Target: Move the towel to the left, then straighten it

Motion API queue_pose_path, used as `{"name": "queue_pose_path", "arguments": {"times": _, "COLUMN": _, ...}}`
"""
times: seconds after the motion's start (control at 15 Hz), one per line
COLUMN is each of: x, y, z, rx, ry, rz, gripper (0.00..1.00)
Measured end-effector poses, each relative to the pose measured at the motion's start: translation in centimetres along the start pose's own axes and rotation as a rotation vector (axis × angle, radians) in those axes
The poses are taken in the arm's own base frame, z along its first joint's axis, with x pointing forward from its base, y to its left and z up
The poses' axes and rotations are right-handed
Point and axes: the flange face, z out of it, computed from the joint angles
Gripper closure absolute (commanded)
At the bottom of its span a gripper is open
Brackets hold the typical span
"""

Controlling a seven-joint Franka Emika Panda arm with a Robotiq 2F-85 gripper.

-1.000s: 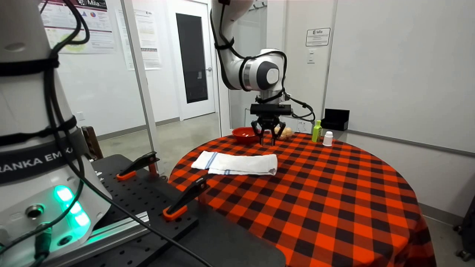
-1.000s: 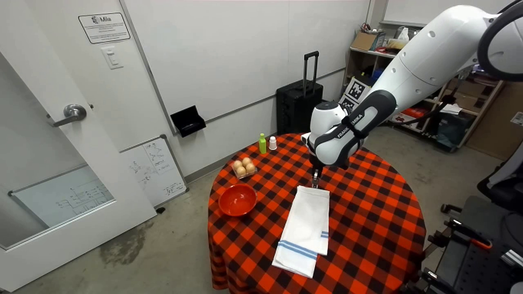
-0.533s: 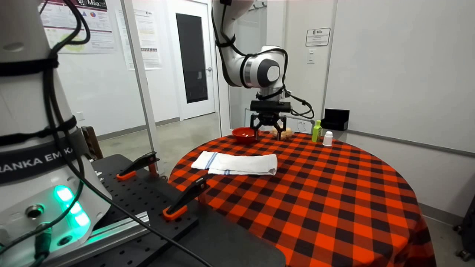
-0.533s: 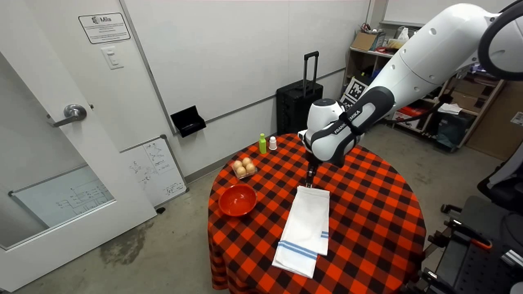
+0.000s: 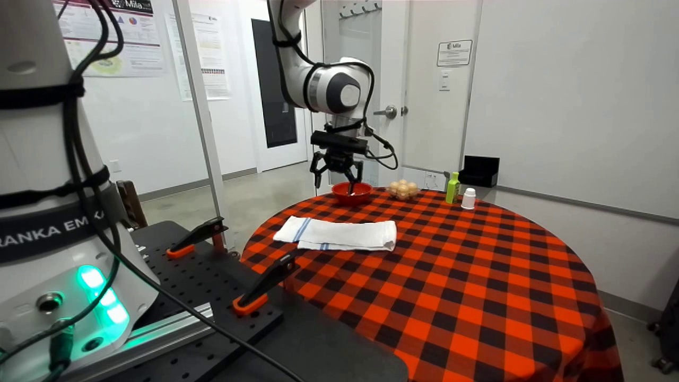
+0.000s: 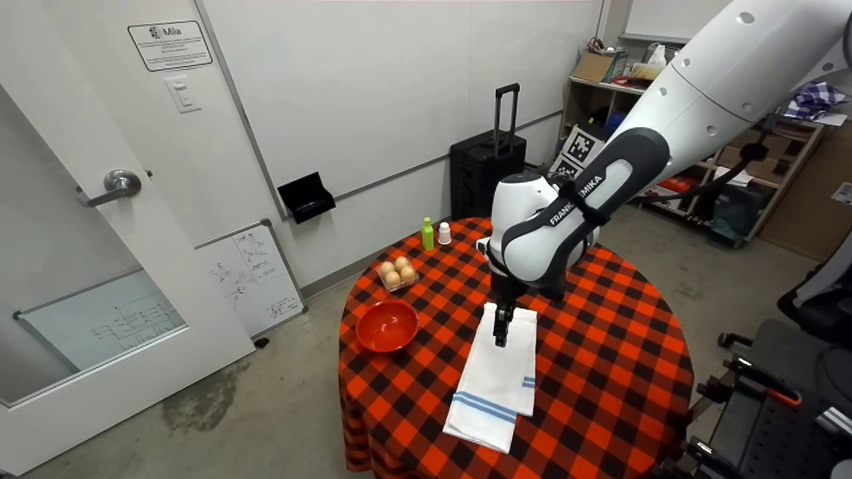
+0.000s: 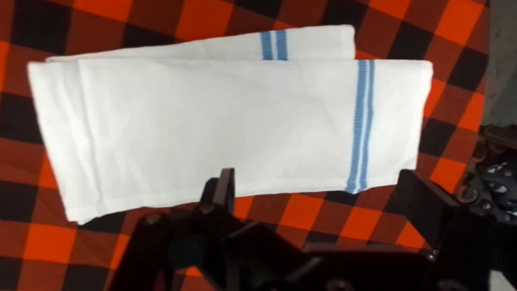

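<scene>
closest in an exterior view stands the white base [image 5: 37, 276], green lights [image 5: 109, 298] glowing on its side. just past it is a black board [image 5: 185, 278] full of holes, with two black and orange clamps [image 5: 268, 281] on it. next comes the round table [image 5: 467, 286], covered in red and black checks. the towel [image 5: 345, 234] lies on it, white and folded long, its blue-striped end at the left in that view, near the table's edge. the wrist view shows its layers out of line: the lower one pokes out along one long side and stops short at the striped end. the gripper [image 5: 334, 187] hangs in the air, apart from the towel, its fingers [image 7: 221, 192] spread wide; whether they are over the towel or just past its edge i cannot tell. farther back on the table sit the red bowl [image 5: 347, 200], the eggs [image 5: 403, 189], the green bottle [image 5: 452, 189] and, just beside the bottle, a white container [image 5: 468, 199]. beyond are a black holder [image 5: 479, 176], the whiteboard [image 5: 578, 101] and, farthest, a door [image 5: 275, 85].
</scene>
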Motion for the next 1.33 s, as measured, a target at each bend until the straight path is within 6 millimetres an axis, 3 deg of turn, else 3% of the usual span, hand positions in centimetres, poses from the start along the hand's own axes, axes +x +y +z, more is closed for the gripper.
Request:
{"name": "queue_pose_path", "arguments": {"times": 0.27, "x": -1.2, "y": -5.9, "z": 0.3, "rx": 0.001, "ry": -0.03, "rz": -0.002, "gripper": 0.0}}
{"name": "queue_pose_path", "arguments": {"times": 0.53, "x": -3.1, "y": -10.3, "z": 2.2, "rx": -0.076, "ry": 0.025, "rz": -0.03, "gripper": 0.0}}
{"name": "queue_pose_path", "arguments": {"times": 0.87, "x": -4.8, "y": -12.6, "z": 3.9, "rx": -0.212, "ry": 0.113, "rz": -0.065, "gripper": 0.0}}
{"name": "queue_pose_path", "arguments": {"times": 1.33, "x": -4.3, "y": -15.1, "z": 4.1, "rx": -0.288, "ry": 0.119, "rz": -0.075, "gripper": 0.0}}
